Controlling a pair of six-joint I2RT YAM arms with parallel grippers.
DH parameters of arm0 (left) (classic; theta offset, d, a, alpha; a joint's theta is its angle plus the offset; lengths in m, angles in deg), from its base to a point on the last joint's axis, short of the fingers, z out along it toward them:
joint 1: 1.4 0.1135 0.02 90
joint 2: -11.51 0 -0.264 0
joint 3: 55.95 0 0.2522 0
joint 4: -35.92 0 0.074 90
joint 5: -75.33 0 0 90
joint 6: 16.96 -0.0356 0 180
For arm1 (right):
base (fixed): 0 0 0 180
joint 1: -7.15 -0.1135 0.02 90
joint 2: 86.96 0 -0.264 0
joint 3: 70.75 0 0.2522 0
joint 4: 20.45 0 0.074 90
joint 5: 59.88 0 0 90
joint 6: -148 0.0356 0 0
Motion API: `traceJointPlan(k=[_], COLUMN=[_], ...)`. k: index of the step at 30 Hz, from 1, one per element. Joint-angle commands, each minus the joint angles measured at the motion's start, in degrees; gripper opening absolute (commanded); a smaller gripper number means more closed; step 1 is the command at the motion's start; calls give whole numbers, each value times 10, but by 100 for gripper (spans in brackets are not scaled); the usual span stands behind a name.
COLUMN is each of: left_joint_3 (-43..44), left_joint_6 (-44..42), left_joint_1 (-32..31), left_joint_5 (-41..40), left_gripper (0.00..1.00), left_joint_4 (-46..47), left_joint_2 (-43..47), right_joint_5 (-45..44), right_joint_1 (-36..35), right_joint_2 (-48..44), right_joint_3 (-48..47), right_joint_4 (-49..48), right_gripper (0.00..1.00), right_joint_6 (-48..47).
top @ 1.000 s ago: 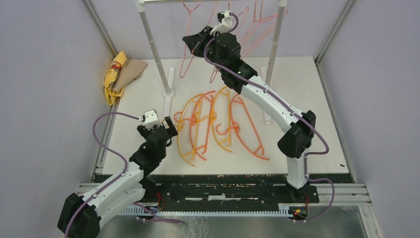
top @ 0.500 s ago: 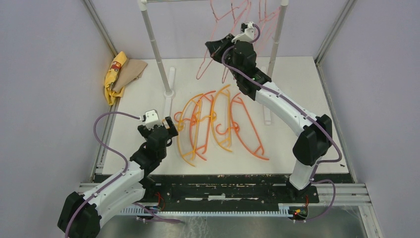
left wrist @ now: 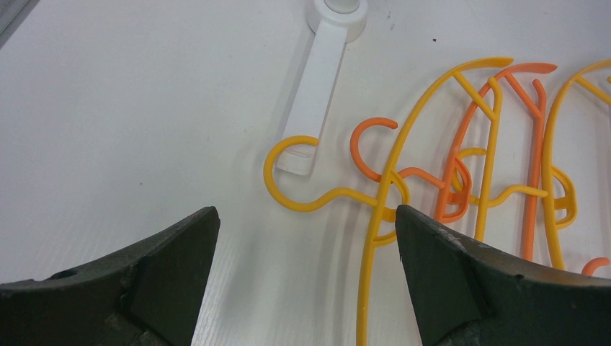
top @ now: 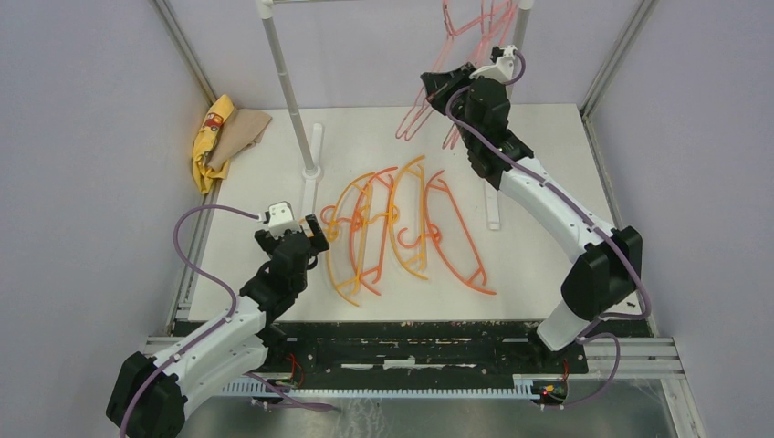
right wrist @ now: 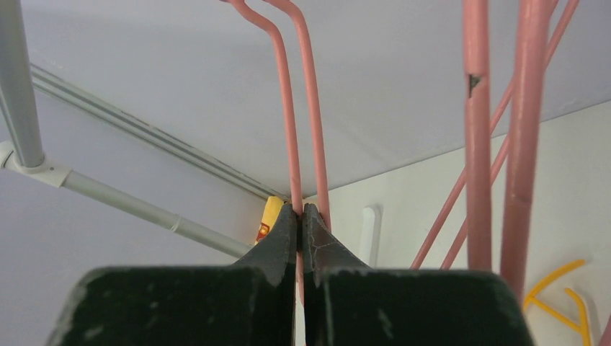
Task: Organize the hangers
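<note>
My right tool [right wrist: 300, 215] is clenched on a pink hanger [right wrist: 287, 122] up by the rack [top: 285, 87]; sliding it along the rail looks like the step in hand. My left tool [left wrist: 306, 227] gapes above the orange and yellow hangers [top: 392, 214] lying on the table [top: 566, 164]. Next it should pinch the yellow hook [left wrist: 269, 171]. I can read no writing.

Between the spread fingers of our left gripper [left wrist: 304, 216] part of a yellow hanger lies on the white table [left wrist: 130, 108], and to its left we have open surface. Just ahead, a yellow hanger hook [left wrist: 268, 171] lies against the rack foot [left wrist: 317, 94]. To its right, orange and yellow hangers [top: 392, 228] crowd the way. Our right gripper [right wrist: 299, 216] is pinched on a thin pink hanger [right wrist: 288, 130]. Thicker pink hangers [right wrist: 497, 144] hang close on its right, and a grey pole [right wrist: 18, 94] stands to its left.
</note>
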Motion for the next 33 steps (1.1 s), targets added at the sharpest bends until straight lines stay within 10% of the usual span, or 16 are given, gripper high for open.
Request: traceJointPlan(k=[1,15,25,33], left_joint_3=[17,18,17,18], left_joint_6=[8,7,6,6], left_joint_1=[-1,-1,-1,-1], left_joint_5=[-7,-7,-8,-9], left_gripper=[98,98,98,98], left_joint_4=[27,27,28,33], left_joint_2=[-1,-3,-3,-15], right_joint_5=[-9,49,89,81], right_joint_1=[28,75,75,64], right_joint_2=[-38,-55,-83,-200], right_joint_3=[21,38,42,103], right_joint_4=[-11,14,32,58], right_gripper=[0,2,49,57], right_joint_6=[18,24,6,-65])
